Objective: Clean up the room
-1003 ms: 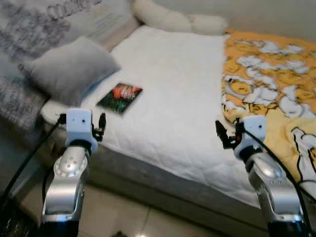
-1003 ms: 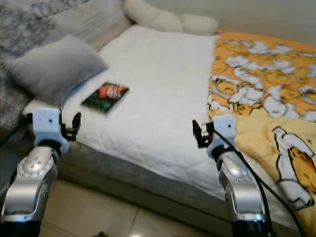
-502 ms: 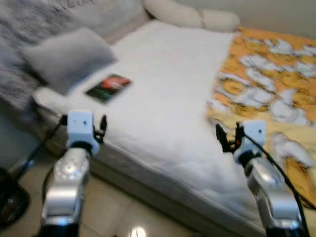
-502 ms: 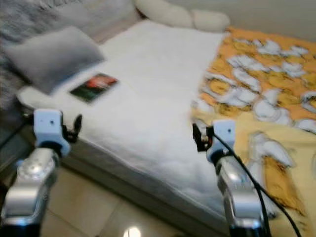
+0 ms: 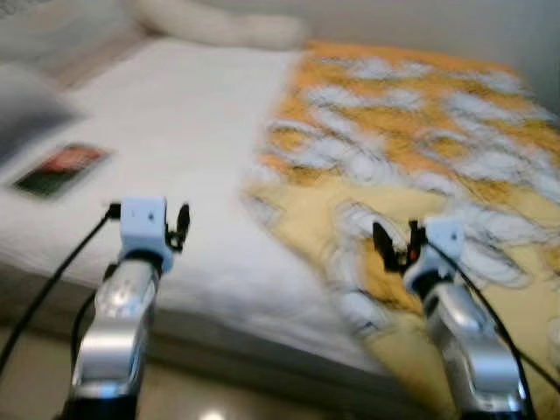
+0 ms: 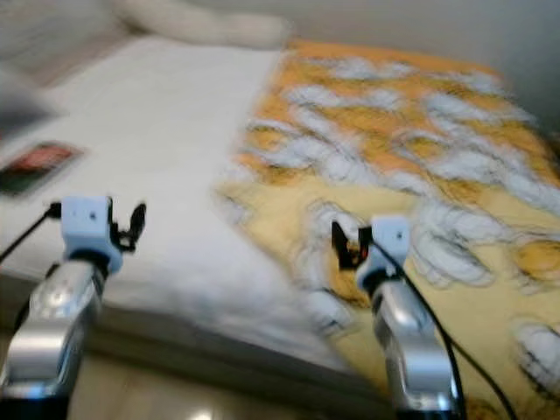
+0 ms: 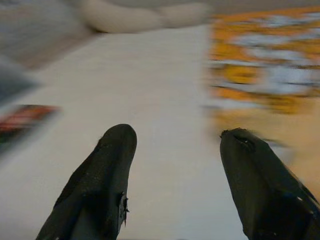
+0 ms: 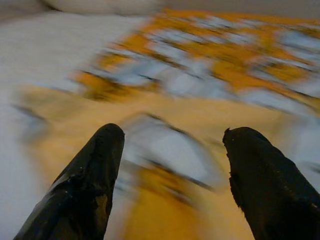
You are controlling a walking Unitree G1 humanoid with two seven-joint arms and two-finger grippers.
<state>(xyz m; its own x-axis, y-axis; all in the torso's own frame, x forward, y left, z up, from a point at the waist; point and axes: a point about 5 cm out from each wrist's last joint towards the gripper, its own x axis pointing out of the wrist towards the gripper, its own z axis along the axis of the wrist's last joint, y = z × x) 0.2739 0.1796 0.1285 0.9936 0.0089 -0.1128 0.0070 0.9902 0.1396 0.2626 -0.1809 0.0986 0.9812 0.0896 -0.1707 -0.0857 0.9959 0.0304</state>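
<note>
I hold both arms raised before the bed's near edge, my left gripper (image 5: 181, 229) over the white mattress (image 5: 175, 131), my right gripper (image 5: 392, 248) over the yellow patterned blanket (image 5: 420, 140), each with fingers spread and empty. My head views catch a blurred book (image 5: 59, 170) lying flat, far left.

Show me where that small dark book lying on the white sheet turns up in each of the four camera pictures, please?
Left eye view: the book lies at the far left, on the white sheet.
Right eye view: at the far left edge.
Left wrist view: a blurred dark and red shape at the left edge.
Right wrist view: I cannot make it out.
Shared landmark: the orange patterned blanket.
</note>
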